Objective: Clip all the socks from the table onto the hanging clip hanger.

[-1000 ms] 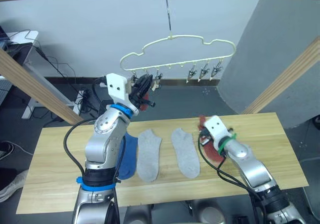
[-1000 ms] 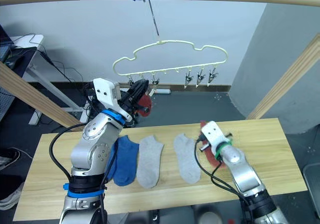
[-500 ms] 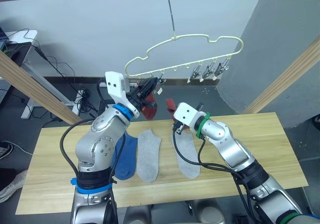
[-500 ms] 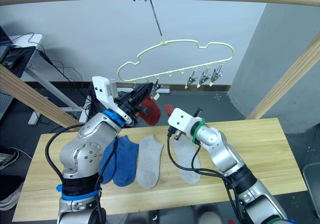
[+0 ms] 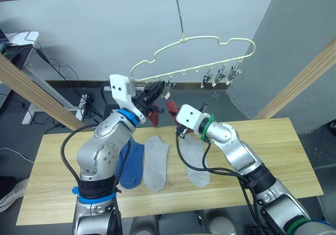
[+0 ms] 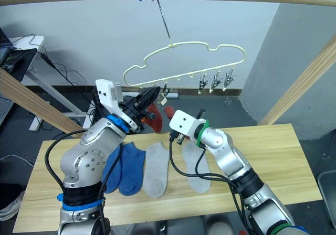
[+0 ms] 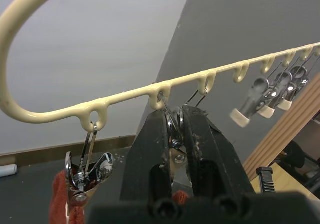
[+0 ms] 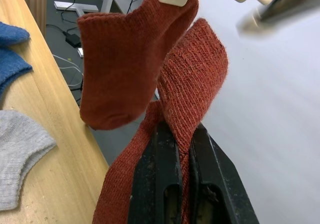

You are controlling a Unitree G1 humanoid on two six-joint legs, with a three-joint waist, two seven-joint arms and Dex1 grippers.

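Rust-red knit tells the progress: one red sock [image 8: 125, 69] already hangs from a clip of the clip hanger [image 5: 210, 38], and the second red sock [image 8: 192, 69] is clamped between the fingers of the right gripper [image 8: 175, 149], lifted near the first. Two grey socks [image 5: 156, 161] and the blue socks [image 5: 132, 161] lie on the worktop [image 5: 283, 156], so most of the work is left. From the left wrist, the left gripper [image 7: 176, 129] has its fingers pinched on the next clip [image 7: 175, 134], probably squeezing it open; the head views do not resolve this.
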